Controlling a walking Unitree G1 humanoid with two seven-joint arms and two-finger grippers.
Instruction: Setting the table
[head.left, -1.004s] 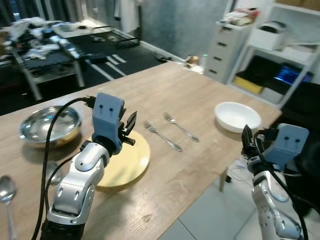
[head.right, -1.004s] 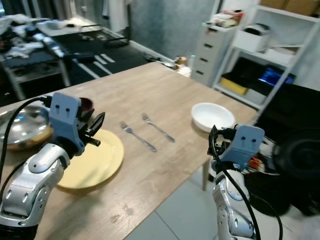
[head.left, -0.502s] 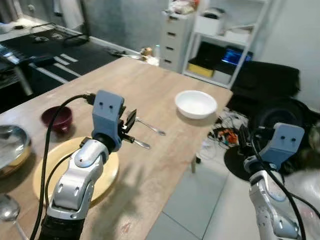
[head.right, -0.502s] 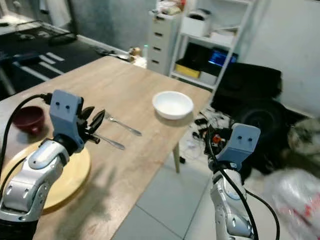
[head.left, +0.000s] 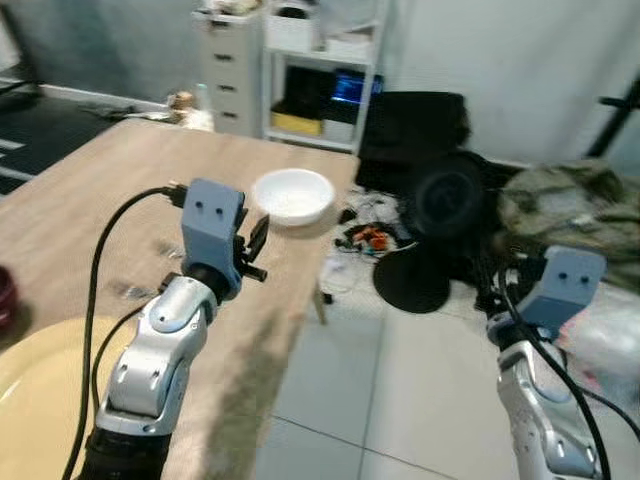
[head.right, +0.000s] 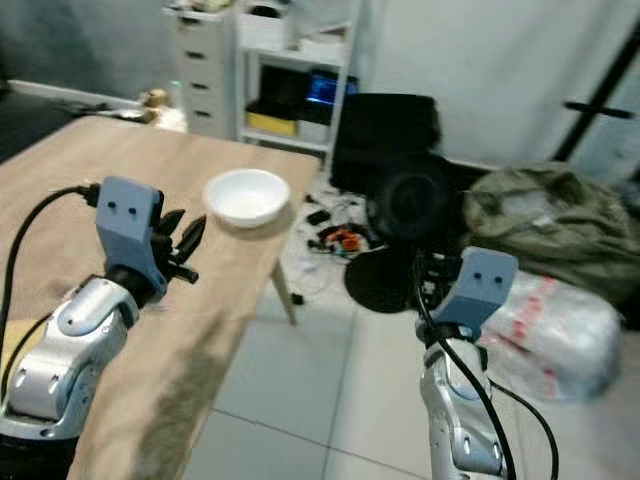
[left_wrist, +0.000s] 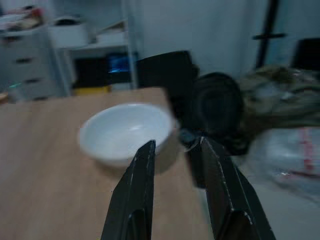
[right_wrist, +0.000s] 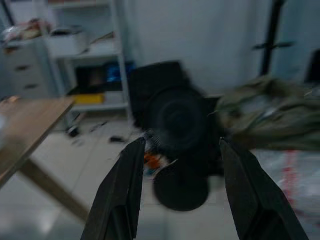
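1. While the head views are blurred, the long light wooden table (head.left: 90, 190) can be made out on the robot's left, with its far corner next to a pale tiled floor (head.left: 400, 380).
2. Near that corner sits a round white bowl (head.left: 293, 194), upright on the wood and apart from everything else on the table.
3. A large round yellow plate (head.left: 40, 390) lies at the near left edge of the table, partly cut off by the frame; two smeared silver shapes (head.left: 150, 268), perhaps cutlery, lie between the plate and the bowl, too blurred to identify.
4. Held above the table, the left gripper (head.left: 255, 250) points toward the white bowl. In the left wrist view its two black fingers (left_wrist: 137, 195) stand a narrow gap apart with nothing between them, and the bowl lies beyond their tips.
5. Off the table over the floor, the right gripper (right_wrist: 180, 190) has its fingers spread wide and empty, facing a black round floor fan (head.right: 405, 215) and an olive-green bag (head.right: 545, 225).
6. White shelving with a drawer unit (head.left: 275, 60) stands behind the table against the wall.
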